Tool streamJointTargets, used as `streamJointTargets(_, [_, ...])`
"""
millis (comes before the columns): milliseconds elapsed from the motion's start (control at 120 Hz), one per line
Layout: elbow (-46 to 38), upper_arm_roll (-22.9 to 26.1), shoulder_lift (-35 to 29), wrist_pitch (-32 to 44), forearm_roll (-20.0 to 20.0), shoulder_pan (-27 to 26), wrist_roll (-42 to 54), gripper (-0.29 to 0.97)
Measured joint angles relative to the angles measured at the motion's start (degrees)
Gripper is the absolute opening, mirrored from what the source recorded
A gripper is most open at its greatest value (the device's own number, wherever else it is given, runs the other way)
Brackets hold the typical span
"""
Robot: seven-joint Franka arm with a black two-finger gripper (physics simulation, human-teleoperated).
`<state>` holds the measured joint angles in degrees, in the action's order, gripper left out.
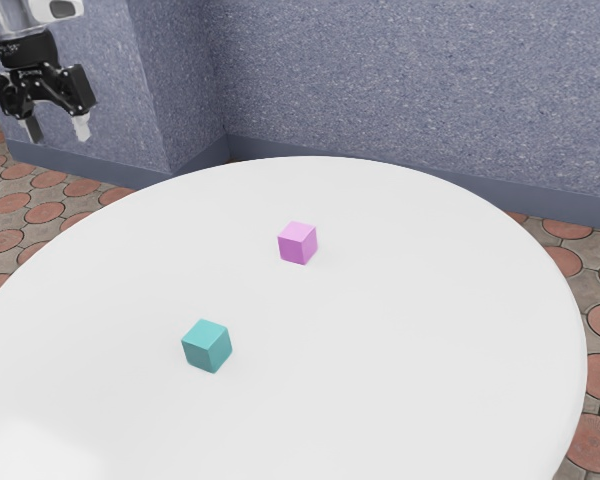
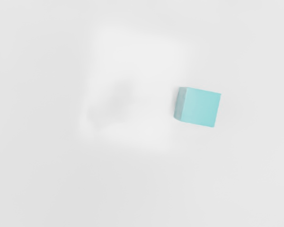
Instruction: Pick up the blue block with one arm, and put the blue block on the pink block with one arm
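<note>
The gripper (image 1: 58,131) is seen high at the exterior view's upper left, above the table's (image 1: 430,330) far edge, its 2 fingers spread apart and nothing held between them. The blue block (image 1: 207,346) is set flat on the white table, well apart from the pink block (image 1: 297,243). In the wrist view, the blue block (image 2: 198,107) is seen from above on the table (image 2: 61,179).
</note>
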<state>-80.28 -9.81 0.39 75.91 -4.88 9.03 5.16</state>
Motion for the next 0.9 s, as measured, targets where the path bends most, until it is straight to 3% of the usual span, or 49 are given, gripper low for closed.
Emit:
streamJointTargets(225, [-0.5, 0.4, 3.0, 5.3, 0.0, 10.5, 0.3, 0.66])
streamJointTargets(267, [-1.3, 0.4, 4.9, 6.7, -0.1, 8.1, 0.3, 0.66])
streamJointTargets(358, [-7.8, 0.6, 6.8, 12.3, -0.5, -6.7, 0.4, 0.65])
streamJointTargets(408, [-13.3, 0.6, 6.8, 16.2, -1.6, -10.9, 0.4, 0.65])
streamJointTargets(658, [-31.8, 1.0, 6.3, 33.7, -4.7, -10.7, 0.5, 0.65])
streamJointTargets(900, [-43.0, 5.4, 4.6, 48.0, -2.5, -11.1, 0.7, 0.64])
